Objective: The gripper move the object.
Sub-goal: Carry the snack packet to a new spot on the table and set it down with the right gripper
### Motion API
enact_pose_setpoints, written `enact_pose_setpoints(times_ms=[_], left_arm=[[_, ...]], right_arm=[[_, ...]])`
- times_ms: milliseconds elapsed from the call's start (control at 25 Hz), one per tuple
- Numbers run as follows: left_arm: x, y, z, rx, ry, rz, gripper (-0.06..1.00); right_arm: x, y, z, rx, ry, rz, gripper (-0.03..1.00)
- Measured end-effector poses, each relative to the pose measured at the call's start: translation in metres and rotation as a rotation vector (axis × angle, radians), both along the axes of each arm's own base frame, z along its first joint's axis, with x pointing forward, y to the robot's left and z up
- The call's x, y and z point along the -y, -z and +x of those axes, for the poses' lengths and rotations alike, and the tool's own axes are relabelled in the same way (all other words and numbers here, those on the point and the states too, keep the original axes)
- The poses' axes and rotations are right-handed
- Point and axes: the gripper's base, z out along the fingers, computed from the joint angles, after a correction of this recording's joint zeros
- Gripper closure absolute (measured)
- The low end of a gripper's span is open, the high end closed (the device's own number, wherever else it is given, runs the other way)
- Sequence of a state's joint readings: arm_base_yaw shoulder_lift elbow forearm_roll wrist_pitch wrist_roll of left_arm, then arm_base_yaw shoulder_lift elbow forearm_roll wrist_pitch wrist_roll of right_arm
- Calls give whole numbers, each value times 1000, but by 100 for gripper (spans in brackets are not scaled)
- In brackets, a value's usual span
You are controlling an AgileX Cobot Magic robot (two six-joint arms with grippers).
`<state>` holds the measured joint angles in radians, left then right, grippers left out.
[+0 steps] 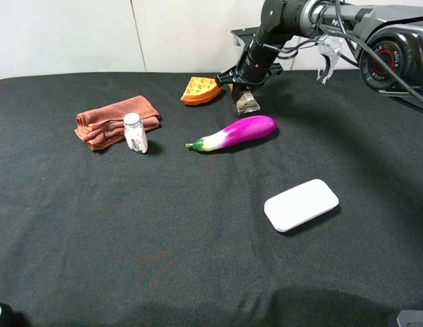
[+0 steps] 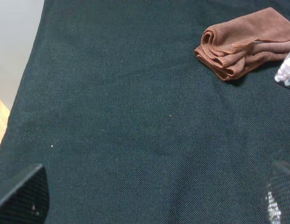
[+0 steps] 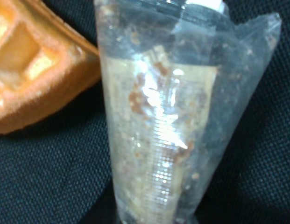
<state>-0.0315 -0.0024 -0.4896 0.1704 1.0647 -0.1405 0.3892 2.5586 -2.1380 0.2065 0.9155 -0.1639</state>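
Right fingers (image 1: 244, 83) clamped on the upper end of the snack packet (image 1: 247, 102), at the far side of the black-clothed counter (image 1: 163, 259); the right arm reaches in from the far right corner. The packet stands upright beneath them, between the orange waffle wedge (image 1: 199, 90) and the purple end of the toy eggplant (image 1: 238, 131), close to both and touching neither. Whether its lower edge rests on the counter cannot be told. In the right wrist view the packet fills most of the picture: clear shiny wrap with glare, pale tan contents with brown flecks, the waffle wedge just beside it. Left fingers (image 2: 21, 193) spread wide apart, holding nothing, above bare cloth near the counter's left edge. Beyond them lies a folded brown towel (image 2: 243, 42), with a small clear bottle of white pills (image 1: 135, 133) standing against its near side. A white rounded flat case (image 1: 301, 204) lies nearer the camera, well apart from the eggplant
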Motion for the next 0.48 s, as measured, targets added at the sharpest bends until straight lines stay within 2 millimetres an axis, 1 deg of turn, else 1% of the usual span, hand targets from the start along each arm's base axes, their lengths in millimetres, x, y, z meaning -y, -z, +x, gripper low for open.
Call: enact_pose_setpoints(times_ms=[360,400,480], left_arm=[[0,0,0,0,0,0,-1],[0,0,0,0,0,0,-1],[0,0,0,0,0,0,-1]], right_arm=[[0,0,0,-1,-1,-1,83],[0,0,0,-1,-1,-1,82],[0,0,0,-1,-1,-1,76]])
